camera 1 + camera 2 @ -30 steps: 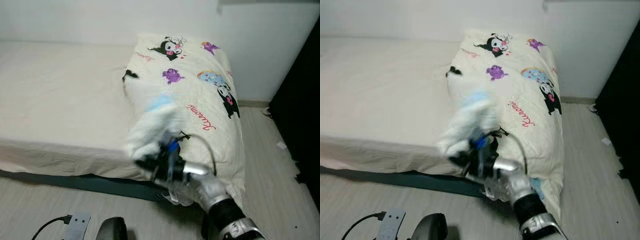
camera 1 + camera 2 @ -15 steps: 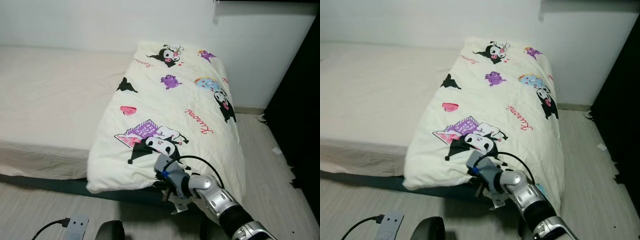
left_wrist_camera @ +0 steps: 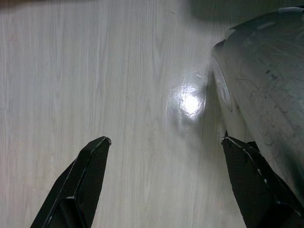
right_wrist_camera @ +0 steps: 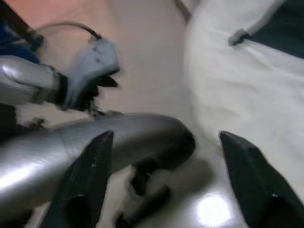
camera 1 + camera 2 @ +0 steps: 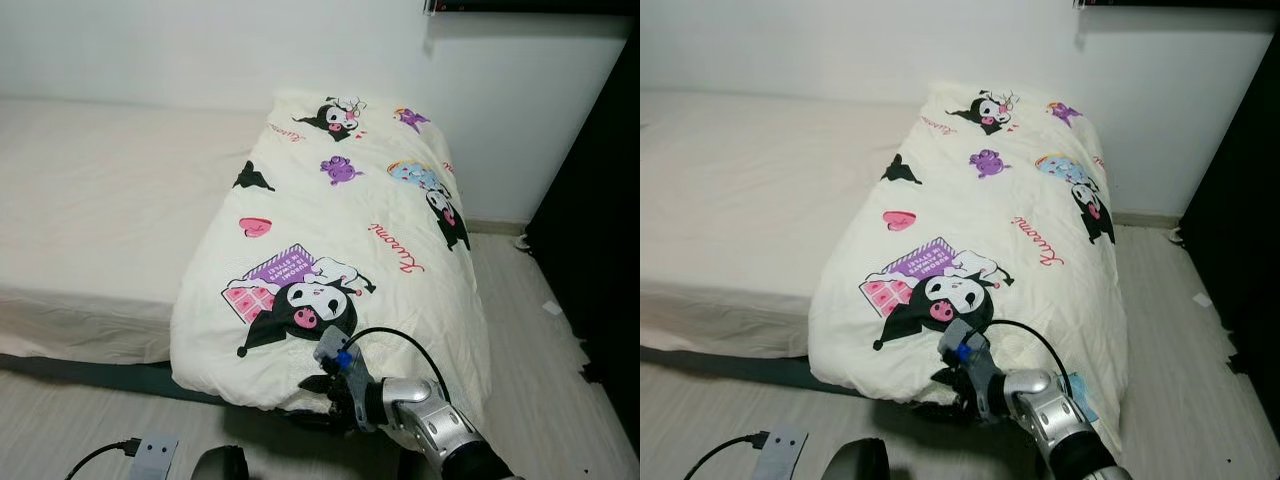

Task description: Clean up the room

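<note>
A cream blanket (image 5: 350, 230) printed with cartoon characters lies spread along the right side of the bed (image 5: 90, 200), its near edge hanging over the mattress's front. My right gripper (image 5: 327, 388) is low at that hanging edge, just in front of it. In the right wrist view the right gripper (image 4: 166, 190) is open with nothing between its fingers, and the white blanket (image 4: 247, 95) lies beside them. My left gripper (image 3: 166, 190) hangs open over the pale wooden floor (image 3: 118, 71).
The grey camera mount of my left gripper, with a black cable, is above the floor at the front left. A dark cabinet (image 5: 600, 230) stands along the right, with small scraps (image 5: 552, 308) on the floor beside it. A white wall backs the bed.
A second ago my right gripper held a bunched part of the blanket up. The blanket has since dropped flat over the bed, and the gripper has let go and sunk to its front edge.
</note>
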